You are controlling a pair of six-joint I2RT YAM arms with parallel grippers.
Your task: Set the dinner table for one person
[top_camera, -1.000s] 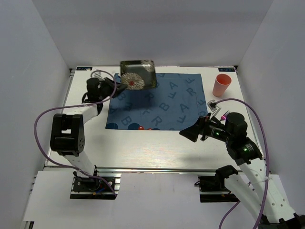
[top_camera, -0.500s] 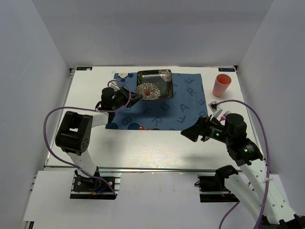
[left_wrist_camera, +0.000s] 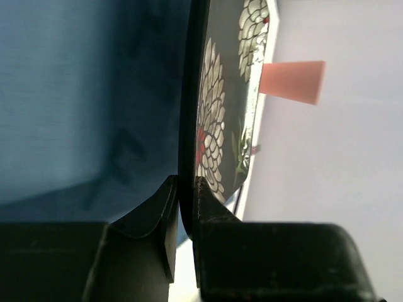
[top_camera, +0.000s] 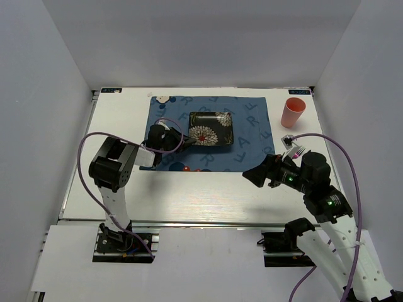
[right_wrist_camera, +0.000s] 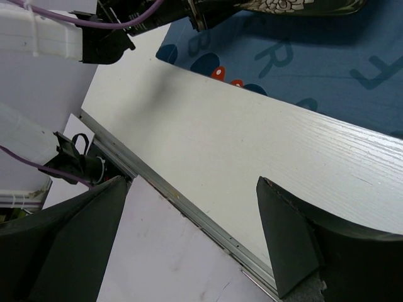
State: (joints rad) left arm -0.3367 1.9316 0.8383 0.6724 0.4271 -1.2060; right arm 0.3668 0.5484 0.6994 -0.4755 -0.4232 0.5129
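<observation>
A black square plate (top_camera: 211, 128) with a white chrysanthemum pattern lies over the middle of the blue letter-printed mat (top_camera: 252, 126) on the white dinner table (top_camera: 189, 195). My left gripper (top_camera: 181, 139) is shut on the plate's left rim; the left wrist view shows the rim (left_wrist_camera: 187, 126) pinched between both fingers. A salmon cup (top_camera: 293, 112) stands at the back right. My right gripper (top_camera: 253, 176) is open and empty above the table's front right; its fingers (right_wrist_camera: 286, 239) stand wide apart over the rail.
A fork (top_camera: 293, 151) and small items lie right of the mat beside my right arm. A small white shape is printed at the mat's back left corner. The metal rail (right_wrist_camera: 189, 207) runs along the near edge. White walls enclose three sides.
My left gripper has carried the plate from the mat's back left edge rightward and down to the mat's middle. My right arm has shifted only slightly.
</observation>
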